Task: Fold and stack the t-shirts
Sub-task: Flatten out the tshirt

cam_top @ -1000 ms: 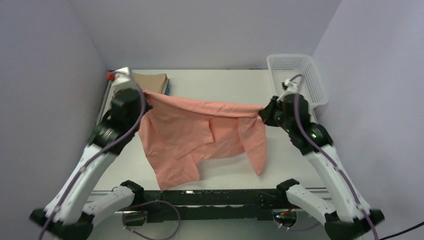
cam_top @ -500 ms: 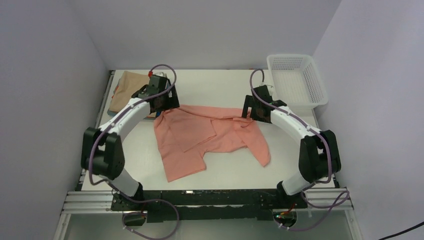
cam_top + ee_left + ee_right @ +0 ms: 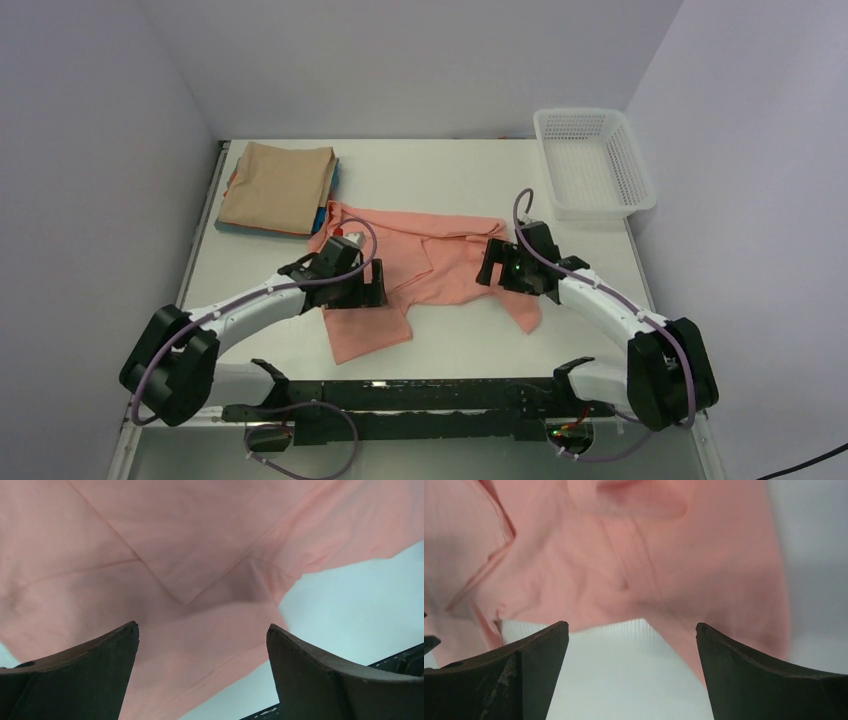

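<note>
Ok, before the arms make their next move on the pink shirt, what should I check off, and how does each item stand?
1. Left gripper empty: ok, jaws wide apart over the pink shirt.
2. Right gripper empty: ok, jaws wide, nothing between them.
3. Pink shirt spread flat: not ok, wrinkled with flaps doubled over.
4. Pink shirt wholly on the table: ok.
5. Pink shirt apart from the folded pile: cannot tell, its far corner lies right by it.
6. Basket out of the way: ok, at the far right corner.
</note>
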Controlling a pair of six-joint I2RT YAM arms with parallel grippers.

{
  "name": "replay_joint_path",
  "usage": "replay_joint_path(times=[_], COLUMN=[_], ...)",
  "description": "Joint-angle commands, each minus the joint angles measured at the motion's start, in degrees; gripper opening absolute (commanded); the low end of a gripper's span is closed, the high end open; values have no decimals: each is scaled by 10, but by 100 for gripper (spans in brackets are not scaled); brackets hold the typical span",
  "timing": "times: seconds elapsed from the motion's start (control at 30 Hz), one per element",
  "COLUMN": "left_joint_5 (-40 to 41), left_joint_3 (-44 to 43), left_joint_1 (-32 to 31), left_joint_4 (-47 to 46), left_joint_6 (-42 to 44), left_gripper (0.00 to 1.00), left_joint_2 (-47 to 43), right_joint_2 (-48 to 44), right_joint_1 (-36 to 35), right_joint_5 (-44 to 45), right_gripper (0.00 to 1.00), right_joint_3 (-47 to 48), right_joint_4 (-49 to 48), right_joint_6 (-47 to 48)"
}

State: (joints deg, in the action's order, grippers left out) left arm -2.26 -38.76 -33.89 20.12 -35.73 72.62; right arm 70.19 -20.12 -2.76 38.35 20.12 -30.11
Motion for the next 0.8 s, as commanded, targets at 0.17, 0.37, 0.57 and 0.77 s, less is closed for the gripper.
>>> replay_joint_path(times=[0.17,0.37,0.57,0.77], left_joint_5=[19,-21,-1,-6], left_joint_3=[-17,-95,-208,-200], left_joint_1=[7,63,97,90], left_joint_4=[-98,-122,-69,-40], left_joint_6=[-16,3,30,39], left_gripper=[99,99,99,99], left_joint_2=[117,246,316,215], right_joint_2=[75,154,211,155], right_joint_1=[-6,-3,6,2], right_joint_5=[-29,27,64,75], right_gripper=[100,100,100,100], right_joint_3=[-39,3,79,125], right_joint_4=[-110,-156,-146,-62], right_joint_6=[-42,-57,-47,-9])
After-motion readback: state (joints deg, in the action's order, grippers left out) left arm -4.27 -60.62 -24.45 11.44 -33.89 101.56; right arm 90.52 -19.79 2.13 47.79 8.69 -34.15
